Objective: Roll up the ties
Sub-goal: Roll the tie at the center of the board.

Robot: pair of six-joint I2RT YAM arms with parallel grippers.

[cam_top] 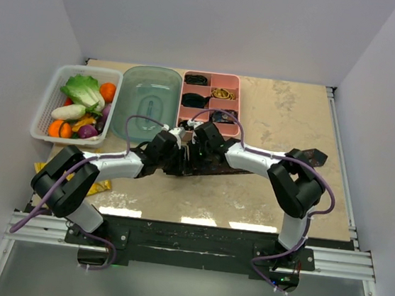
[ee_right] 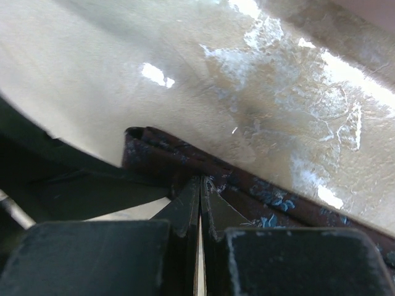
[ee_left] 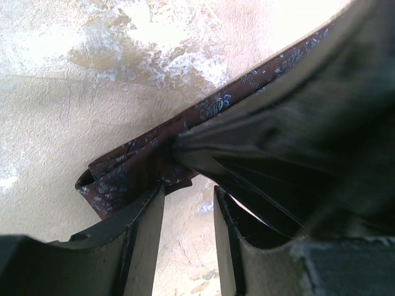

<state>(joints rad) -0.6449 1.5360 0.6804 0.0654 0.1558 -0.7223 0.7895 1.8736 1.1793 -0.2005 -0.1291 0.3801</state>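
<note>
A brown-maroon tie with small blue specks (cam_top: 213,168) lies on the table's middle, partly hidden under both arms. In the left wrist view its folded end (ee_left: 123,179) lies just ahead of my left gripper (ee_left: 188,192), which is open, its left fingertip touching the fold. In the right wrist view the tie (ee_right: 271,197) runs across the table and my right gripper (ee_right: 201,182) is shut, pinching the fabric near the folded end. From above, the left gripper (cam_top: 176,156) and right gripper (cam_top: 191,149) meet tip to tip over the tie.
A pink divided tray (cam_top: 229,109) holding rolled black ties stands at the back. A green tub (cam_top: 152,78) and a white basket of vegetables (cam_top: 48,106) stand left of it. Yellow packets (cam_top: 100,187) lie front left. A dark pointed piece (cam_top: 314,156) lies by the right arm.
</note>
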